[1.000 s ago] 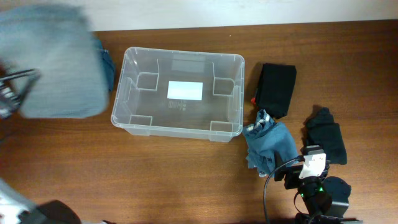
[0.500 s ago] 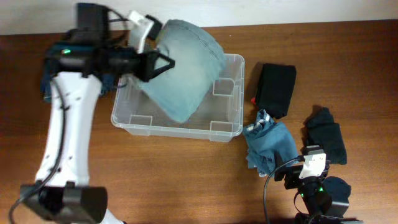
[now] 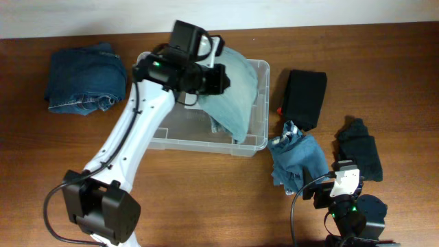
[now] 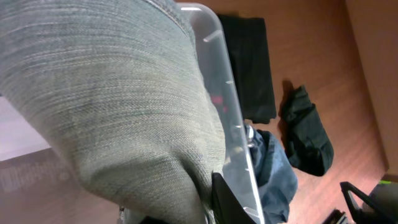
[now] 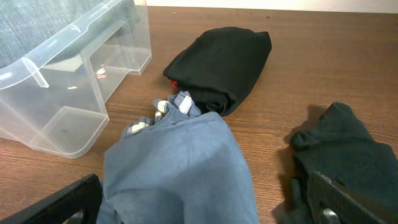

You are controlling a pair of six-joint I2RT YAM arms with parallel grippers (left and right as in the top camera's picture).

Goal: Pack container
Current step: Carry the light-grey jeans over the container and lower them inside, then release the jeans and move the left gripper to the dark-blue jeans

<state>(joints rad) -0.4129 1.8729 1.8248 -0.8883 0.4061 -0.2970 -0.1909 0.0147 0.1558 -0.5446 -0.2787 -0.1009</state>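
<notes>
The clear plastic container (image 3: 139,110) stands at the table's middle. My left gripper (image 3: 214,77) is shut on a folded light grey-blue denim garment (image 3: 233,96) and holds it over the container's right half, where the cloth hangs down inside and partly hides the base label. In the left wrist view the denim (image 4: 112,106) fills the frame beside the container's rim (image 4: 230,112). My right gripper (image 5: 205,208) is open and empty at the front right, low over a blue garment (image 5: 180,162). The container's corner (image 5: 74,62) also shows in the right wrist view.
Folded dark blue jeans (image 3: 84,86) lie left of the container. To its right lie a black folded garment (image 3: 305,98), the blue garment (image 3: 298,161) and a dark crumpled garment (image 3: 360,154). The table's back edge meets a white wall.
My left arm has swung from the table's left to over the container, carrying the light denim garment and lowering it into the right half. The right arm has not moved.
</notes>
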